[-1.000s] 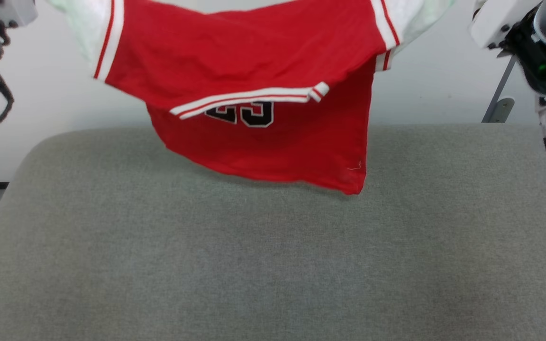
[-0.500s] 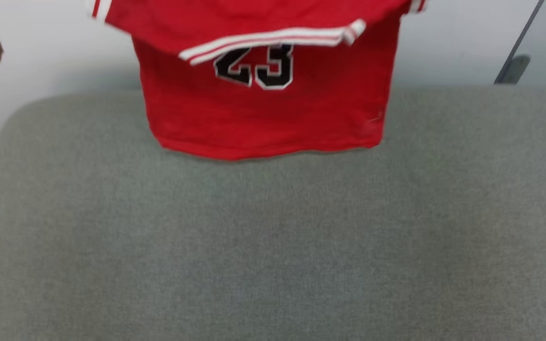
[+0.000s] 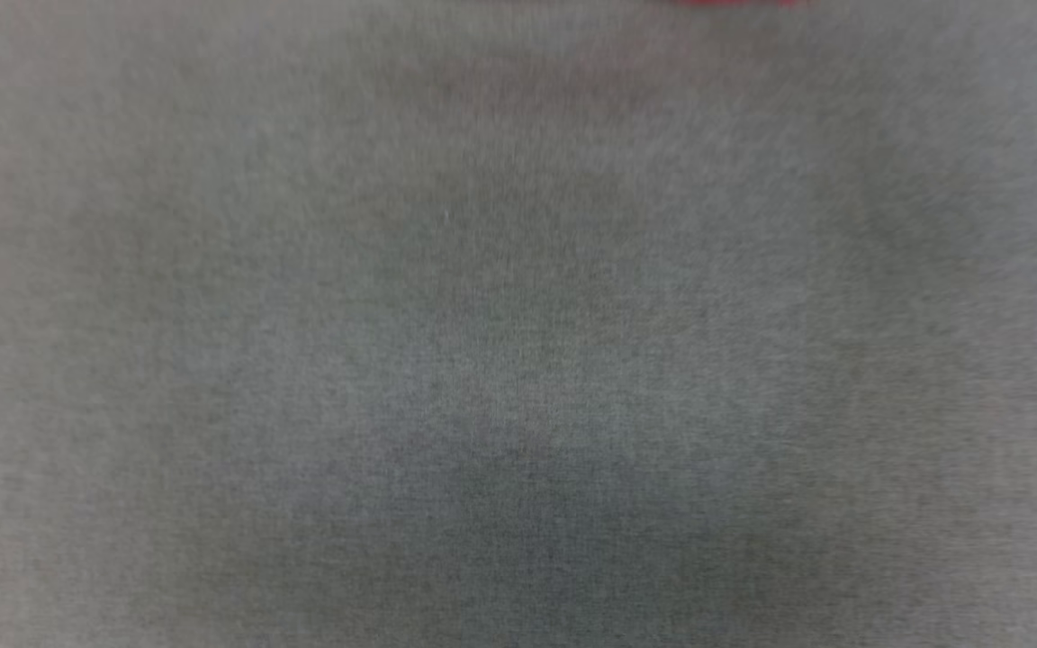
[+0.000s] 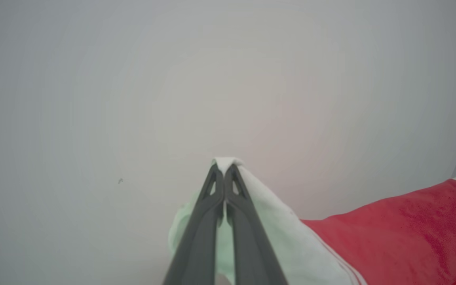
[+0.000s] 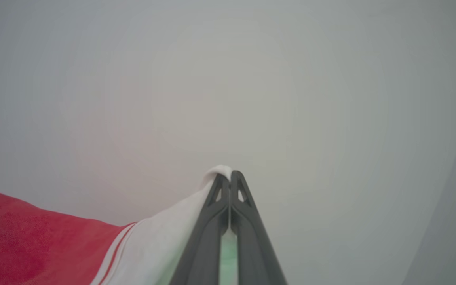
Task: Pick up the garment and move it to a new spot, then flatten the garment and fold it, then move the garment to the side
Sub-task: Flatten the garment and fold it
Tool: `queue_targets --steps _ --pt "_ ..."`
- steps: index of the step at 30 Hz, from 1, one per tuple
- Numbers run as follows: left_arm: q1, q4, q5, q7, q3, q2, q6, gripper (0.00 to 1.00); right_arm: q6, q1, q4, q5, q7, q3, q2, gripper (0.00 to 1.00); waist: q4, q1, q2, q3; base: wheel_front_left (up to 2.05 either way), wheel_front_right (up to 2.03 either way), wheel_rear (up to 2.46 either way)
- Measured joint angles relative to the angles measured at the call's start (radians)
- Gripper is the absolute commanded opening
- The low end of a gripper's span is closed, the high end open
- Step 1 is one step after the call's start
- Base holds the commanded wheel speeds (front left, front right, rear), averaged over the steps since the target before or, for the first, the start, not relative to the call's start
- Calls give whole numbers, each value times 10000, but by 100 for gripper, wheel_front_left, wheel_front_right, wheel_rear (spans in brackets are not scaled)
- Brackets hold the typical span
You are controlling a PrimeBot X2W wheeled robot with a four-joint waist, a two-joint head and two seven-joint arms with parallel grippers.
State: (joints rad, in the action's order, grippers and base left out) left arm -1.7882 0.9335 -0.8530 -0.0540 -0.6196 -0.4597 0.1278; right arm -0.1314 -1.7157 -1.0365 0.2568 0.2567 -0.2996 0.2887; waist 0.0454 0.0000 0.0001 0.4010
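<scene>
The left gripper [image 4: 224,168] has both dark fingers pressed together on a white edge of the garment [image 4: 402,233], and a small tuft of white cloth protrudes past the fingertips. The right gripper [image 5: 230,176] is clamped in the same way on a white band at the opposite side. From each pinch the cloth falls away toward the other arm, white first, then thin red stripes, then plain red. The garment therefore hangs suspended between the two grippers, in front of a pale wall [image 4: 133,79]. The head view is blurred; it shows a grey fabric surface [image 3: 518,360] with a thin red sliver at the top edge, probably the lower part of the garment. Whether that part touches the surface cannot be determined. The garment appears light, thin and entirely limp: it has no stiffness of its own and takes whatever shape its support points give it. It is not fragile, but smooth sports fabric may creep out of a narrow pinch under a sharp tug. The banded hems, where the material looks doubled, are judged the best holding points. Two holds set well apart should spread the panel for laying flat.
</scene>
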Motion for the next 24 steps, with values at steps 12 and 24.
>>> queue_targets --steps 12,24 --pt "1177 165 -986 1066 -1248 88 15 0 0 1446 -19 -1912 71 355 -506 0 488 0 0 1971 0 0 0" --pt "3826 100 -2188 -437 -2568 -512 15 0 0 3664 -531 1227 -1657 -1582 -617 0 728 0 0 834 0 0 0"
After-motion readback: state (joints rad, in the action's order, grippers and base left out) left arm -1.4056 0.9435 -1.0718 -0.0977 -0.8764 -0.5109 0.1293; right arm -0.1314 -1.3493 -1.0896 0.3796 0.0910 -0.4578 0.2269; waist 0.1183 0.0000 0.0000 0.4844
